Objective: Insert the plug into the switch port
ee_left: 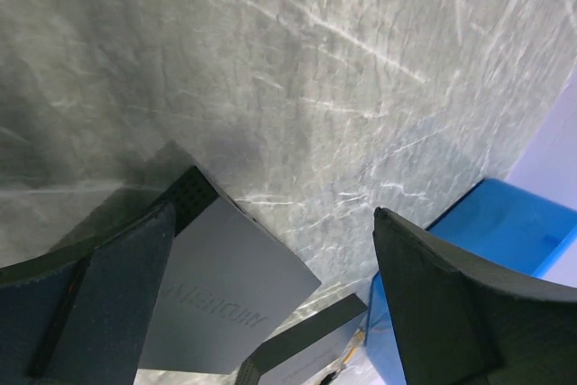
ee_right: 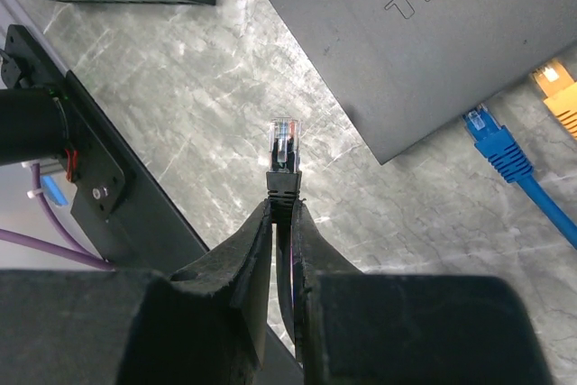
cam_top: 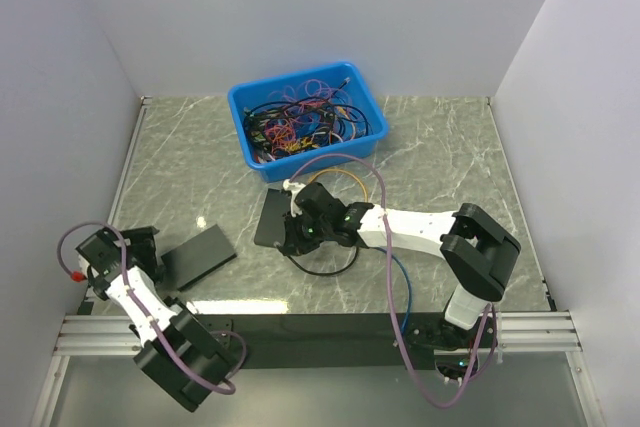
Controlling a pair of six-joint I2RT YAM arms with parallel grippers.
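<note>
My right gripper (ee_right: 281, 205) is shut on a black cable just behind its clear plug (ee_right: 284, 144), which sticks out past the fingertips above the marble table. A dark grey switch marked TP (ee_right: 424, 42) lies ahead and to the right of the plug, apart from it. In the top view this gripper (cam_top: 297, 232) hovers at the right edge of that switch (cam_top: 270, 217). A second switch marked MERCURY (ee_left: 221, 281) lies just ahead of my open left gripper (ee_left: 275, 214), seen from above as (cam_top: 200, 255) beside the left gripper (cam_top: 140, 245). No ports show.
A blue bin (cam_top: 240, 112) full of tangled cables stands at the back centre. A blue plug (ee_right: 491, 137) and an orange plug (ee_right: 557, 87) lie by the TP switch's edge. Grey walls close in left, right and back. A rail runs along the near edge (cam_top: 300, 325).
</note>
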